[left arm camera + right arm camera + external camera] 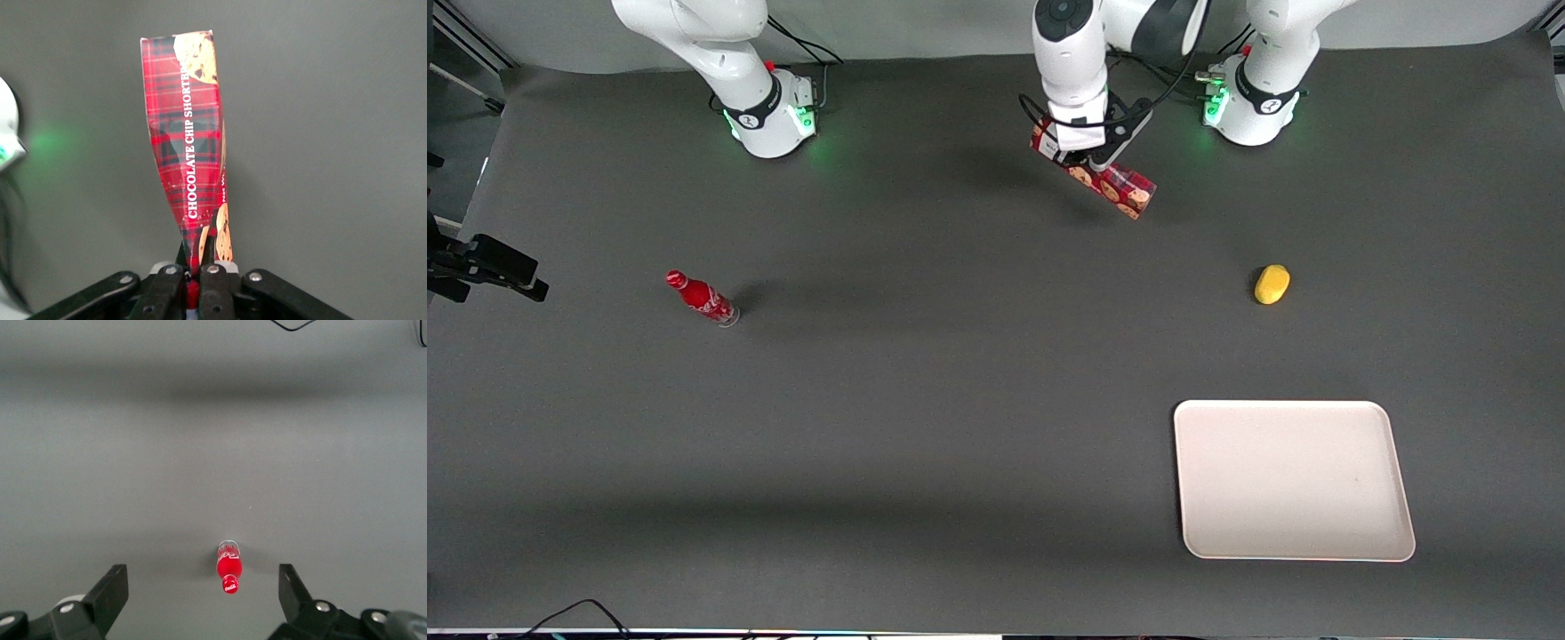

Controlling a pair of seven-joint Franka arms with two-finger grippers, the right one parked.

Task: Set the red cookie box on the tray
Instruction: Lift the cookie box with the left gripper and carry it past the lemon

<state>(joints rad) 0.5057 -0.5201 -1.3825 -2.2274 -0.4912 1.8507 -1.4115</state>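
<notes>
Tray (1369, 533), the cream-white one with rounded corners, is what we are seeing as the largest object on the dark table (925, 427); it is lying flat toward the working arm's end, close to the front camera, with nothing on it. Next in size, we are finding the red cookie box (1116, 187) far from that camera, near the robot bases, well apart from the tray. We are seeing it lifted off the table and tilted, held near the middle by the gripper (1080, 160). In the left wrist view we are watching the gripper (195, 283) with its fingers closed tight on the narrow edge of the red cookie box (190, 147). A yellow object (1272, 284) is lying between box and tray. Toward the parked arm's end, a small red soda bottle (703, 298) is standing.
</notes>
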